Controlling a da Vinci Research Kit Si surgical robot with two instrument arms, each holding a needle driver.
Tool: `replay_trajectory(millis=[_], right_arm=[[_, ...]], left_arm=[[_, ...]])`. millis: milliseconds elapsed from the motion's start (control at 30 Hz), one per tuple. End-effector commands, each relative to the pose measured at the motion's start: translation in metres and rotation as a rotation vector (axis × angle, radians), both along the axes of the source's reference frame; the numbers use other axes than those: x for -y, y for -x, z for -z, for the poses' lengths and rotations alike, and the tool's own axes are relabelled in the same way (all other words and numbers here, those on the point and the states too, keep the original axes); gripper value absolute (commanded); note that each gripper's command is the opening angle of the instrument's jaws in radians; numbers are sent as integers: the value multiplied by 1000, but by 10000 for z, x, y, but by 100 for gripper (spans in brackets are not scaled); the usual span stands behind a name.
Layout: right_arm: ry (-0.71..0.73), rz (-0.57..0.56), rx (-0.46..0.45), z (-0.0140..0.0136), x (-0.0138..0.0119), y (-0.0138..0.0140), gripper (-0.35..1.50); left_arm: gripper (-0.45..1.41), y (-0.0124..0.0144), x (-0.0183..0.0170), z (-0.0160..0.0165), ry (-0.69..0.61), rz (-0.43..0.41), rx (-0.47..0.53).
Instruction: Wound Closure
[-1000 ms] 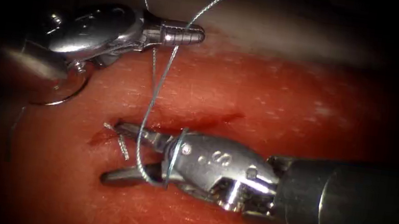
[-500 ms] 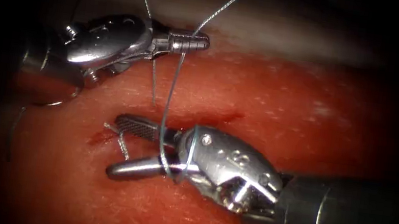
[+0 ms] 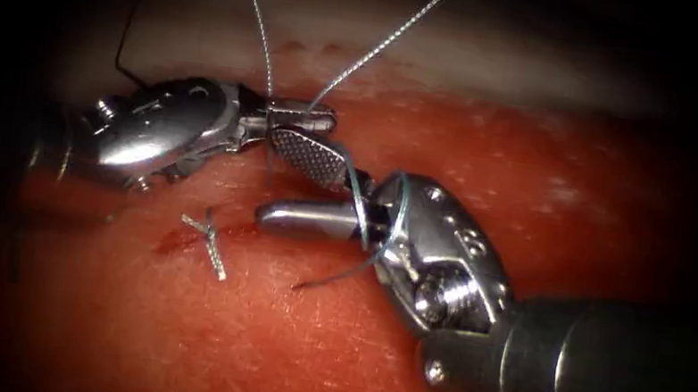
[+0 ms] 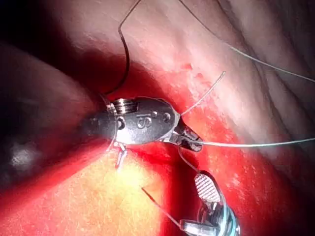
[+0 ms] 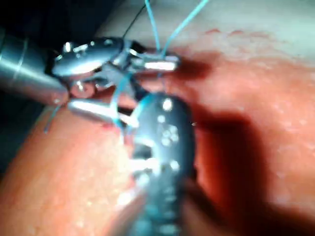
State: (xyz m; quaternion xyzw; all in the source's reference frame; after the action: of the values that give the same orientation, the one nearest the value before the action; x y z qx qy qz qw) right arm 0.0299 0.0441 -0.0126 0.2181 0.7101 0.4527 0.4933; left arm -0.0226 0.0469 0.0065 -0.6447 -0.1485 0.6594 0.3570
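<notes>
- Endoscope view, 9 o'clock side: the left tool (image 3: pixel 301 114) is reaching in towards the centre, its jaws pressing closed on the thread (image 3: pixel 387 43).
- From behind those closed jaws, one strand is rising towards 12 o'clock and from between them a second is running up towards 1 o'clock.
- A thin dark curve (image 3: pixel 123 40) is arching above the left tool's wrist at 10 o'clock; whether it is the needle or thread cannot be told.
- Cut ends of thread (image 3: pixel 214 246) are lying on the tissue (image 3: pixel 257 346) at 8 o'clock of centre, beside the visible end of the cut (image 3: pixel 167 242).
- At centre, the right tool (image 3: pixel 272 175) is entering from 4 o'clock with its jaws gaping wide; the ridged face of the upper jaw is sitting just beneath the left tool's tip, and nothing is lying between the jaws.
- Thread is wrapping around the base of the right tool's jaws, and a short loose tail (image 3: pixel 329 279) is trailing from there towards 7 o'clock over the tissue.
- Left wrist view: the left tool (image 4: pixel 189 140) is clamping the thread (image 4: pixel 256 144), which is stretching away taut; the right tool's ridged jaw is hovering near it.
- Right wrist view: the left tool (image 5: pixel 157 64) is holding one strand just beyond the right tool's spread jaws.
</notes>
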Motion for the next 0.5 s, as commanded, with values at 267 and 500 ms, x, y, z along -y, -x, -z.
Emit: replay_trajectory(millis=[267,500], right_arm=[[-18,-112,47,-14,-1,-5,104],[-44,-175,101,-22,-2,7,103]], left_arm=[[-35,-20,34,9,-5,66,-16],[-35,-16,38,25,-11,109,-7]])
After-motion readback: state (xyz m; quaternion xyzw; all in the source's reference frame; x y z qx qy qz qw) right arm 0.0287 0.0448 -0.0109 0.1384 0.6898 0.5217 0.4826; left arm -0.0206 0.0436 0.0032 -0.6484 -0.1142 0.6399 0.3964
